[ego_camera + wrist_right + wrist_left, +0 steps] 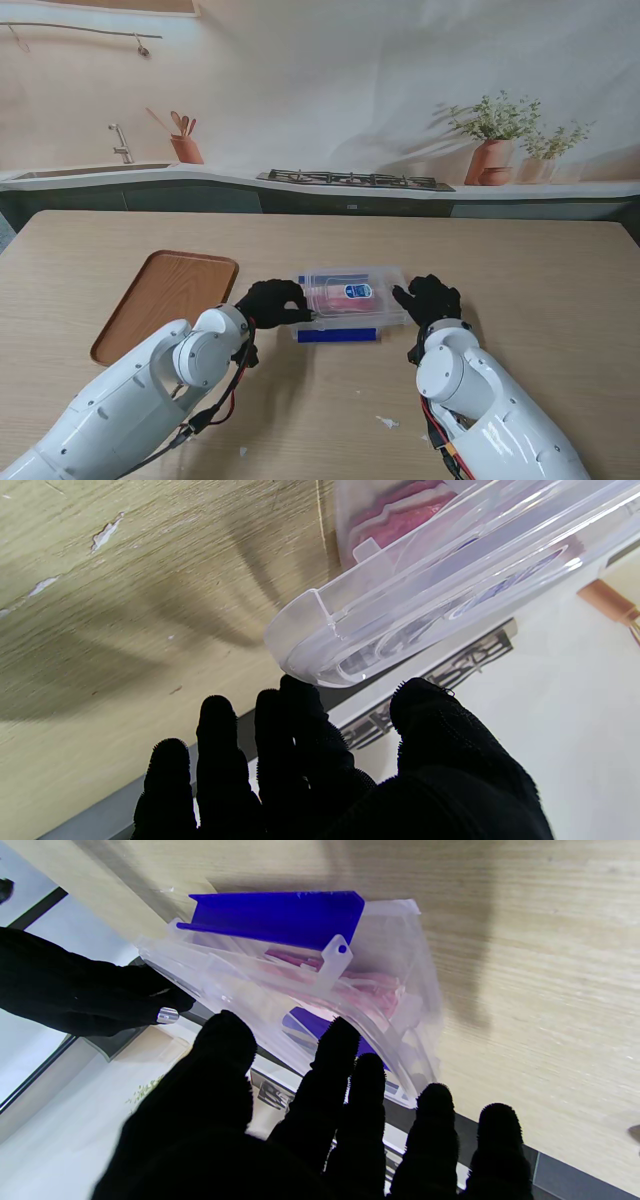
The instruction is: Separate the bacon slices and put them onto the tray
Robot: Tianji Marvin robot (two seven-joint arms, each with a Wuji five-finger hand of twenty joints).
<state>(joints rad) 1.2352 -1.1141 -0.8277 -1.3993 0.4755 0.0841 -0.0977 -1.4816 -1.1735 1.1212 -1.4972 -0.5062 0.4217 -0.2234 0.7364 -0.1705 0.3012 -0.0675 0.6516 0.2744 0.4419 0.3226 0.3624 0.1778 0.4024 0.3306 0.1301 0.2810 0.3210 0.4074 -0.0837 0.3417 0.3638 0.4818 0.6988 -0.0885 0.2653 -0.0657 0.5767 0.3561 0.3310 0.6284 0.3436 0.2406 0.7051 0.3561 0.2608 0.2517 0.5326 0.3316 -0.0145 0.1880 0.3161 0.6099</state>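
Lid-opening step, we judge: bacon box (350, 303) sits on the bench between our hands, left hand (272, 303) pinching its near left edge, right hand (428, 300) splayed, touching the right end, tray (165, 300) beyond the left hand, bare; next, lift the lid away.

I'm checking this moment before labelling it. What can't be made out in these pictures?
- How many bacon slices: in every view the cloudy plastic box and its label blur them together.
- Whether the left hand grips the box: in the stand view its fingers cover the contact; the wrist view shows only fingertips.
- Whether the right hand touches the box: unclear.
- White bits on the table: too small.
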